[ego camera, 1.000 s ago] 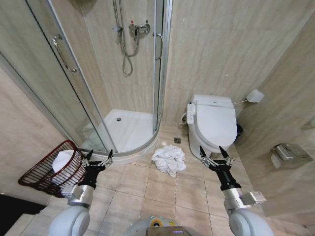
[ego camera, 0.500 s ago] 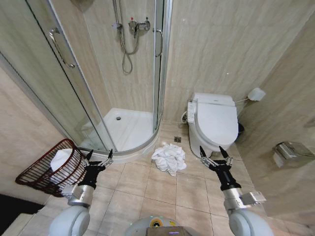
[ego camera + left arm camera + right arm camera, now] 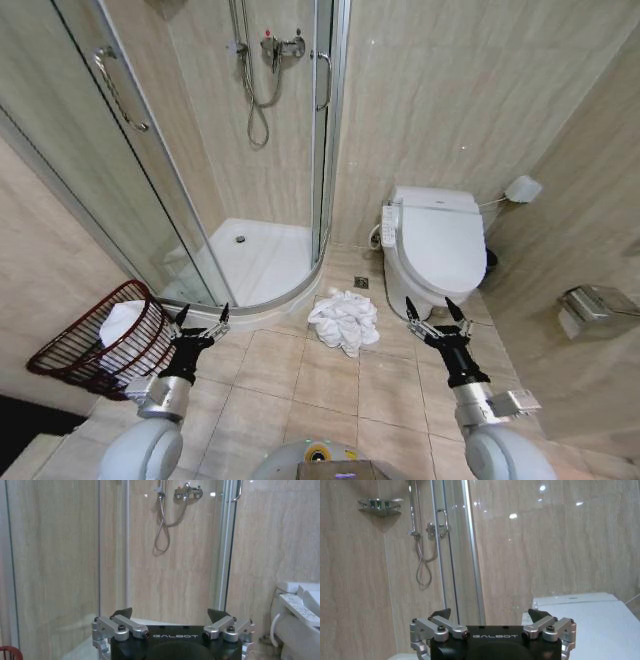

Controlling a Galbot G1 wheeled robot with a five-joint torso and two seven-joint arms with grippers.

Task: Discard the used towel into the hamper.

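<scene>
**A:** How far along is the task?

**B:** Judging by how things lie, it has hardly started. The used towel (image 3: 343, 322), white and crumpled, lies in a heap on the floor, just in front of the toilet (image 3: 434, 250) and a little toward the shower side. Nothing grips it.

**A:** And the hamper?

**B:** The hamper (image 3: 95, 346), a dark reddish-brown open-weave basket, sits well away from the toilet, past the shower stall, at the robot's far left. It stands upright and already holds something white.

**A:** What are the grippers doing?

**B:** The left gripper (image 3: 200, 321) is raised just beside the hamper, fingers spread wide, holding nothing. The right gripper (image 3: 437, 315) hangs just in front of the toilet, also spread wide and empty. The towel lies between them, nearer the right one. Picking up, carrying and dropping all remain to be done.

**A:** Describe the room.

**B:** A small bathroom. The floor (image 3: 300, 385) is beige square tile with pale grout, and the walls are matching beige stone-look panels. Beside the toilet stands a curved glass shower stall (image 3: 250, 150) with a white tray, chrome mixer and hose. On the wall at the toilet's other side is a metal paper holder (image 3: 595, 308).
</scene>
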